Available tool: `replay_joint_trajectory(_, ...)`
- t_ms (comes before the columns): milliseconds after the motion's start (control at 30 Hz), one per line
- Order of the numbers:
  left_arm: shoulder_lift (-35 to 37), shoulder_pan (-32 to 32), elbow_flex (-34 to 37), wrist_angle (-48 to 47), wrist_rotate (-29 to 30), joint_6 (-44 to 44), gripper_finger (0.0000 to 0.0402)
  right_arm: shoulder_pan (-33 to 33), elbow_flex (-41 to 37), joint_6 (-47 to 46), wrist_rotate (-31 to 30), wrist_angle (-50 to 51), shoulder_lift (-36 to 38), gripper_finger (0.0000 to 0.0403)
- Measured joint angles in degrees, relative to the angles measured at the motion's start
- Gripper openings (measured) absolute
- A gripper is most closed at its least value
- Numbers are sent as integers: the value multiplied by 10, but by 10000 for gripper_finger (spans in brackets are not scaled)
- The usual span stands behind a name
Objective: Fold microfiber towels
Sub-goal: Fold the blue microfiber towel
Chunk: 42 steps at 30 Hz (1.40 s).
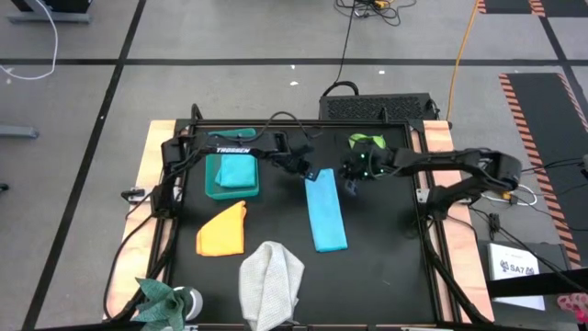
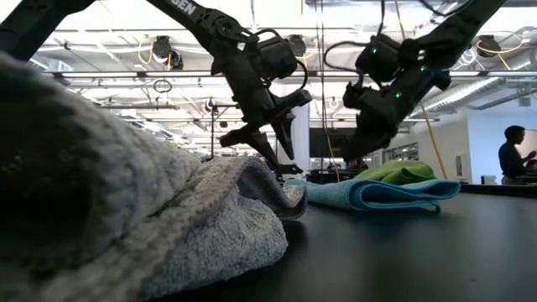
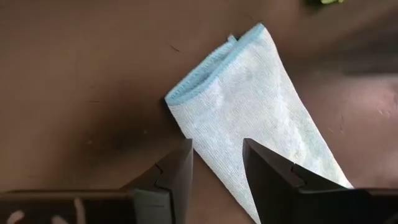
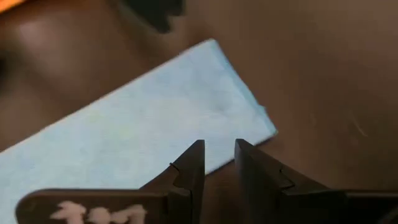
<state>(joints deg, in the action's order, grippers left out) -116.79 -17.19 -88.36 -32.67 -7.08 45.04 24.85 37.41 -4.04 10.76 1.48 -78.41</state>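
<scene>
- While both arms reach in from the upper sides of the high view, the blue towel [image 1: 326, 213] lies at mid-frame as a long strip folded lengthwise, flat on the black table [image 1: 386, 248].
- The left gripper [image 1: 310, 174] hangs over the strip's upper end, jaws spread and empty; its wrist view shows the towel's hemmed corner [image 3: 186, 93] beyond the fingers [image 3: 177, 171].
- The right gripper [image 1: 353, 187] sits just right of that same end, jaws parted by a narrow gap, pinching nothing.
- The teal towel [image 1: 236, 169] sits folded in a bin [image 1: 213, 184] left of centre.
- The orange towel [image 1: 223, 231] lies folded below the bin.
- The grey towel [image 1: 271, 282] is crumpled at bottom centre.
- The green towel [image 1: 367, 141] is bunched at upper right of centre.
</scene>
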Motion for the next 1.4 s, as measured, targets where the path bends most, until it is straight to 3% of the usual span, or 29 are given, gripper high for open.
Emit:
replay_joint_trajectory(167, 0, -2, 0, 1, 2, -9, 143, 17, 0, -12, 0, -2, -25, 97)
replay_joint_trajectory(400, -1, -2, 0, 5, 8, 0, 143, 29, 0, -26, 1, -47, -55, 157)
replay_joint_trajectory(567, -12, -2, 0, 36, -9, 11, 143, 42, 0, -27, 46, -69, -83, 183)
replay_joint_trajectory(767, -39, -2, 0, 56, -39, 24, 143, 55, 0, -25, 46, -81, -95, 182)
replay_joint_trajectory(1400, -40, -9, 0, 22, -2, 27, 143, 85, 0, -24, 75, -113, -94, 181)
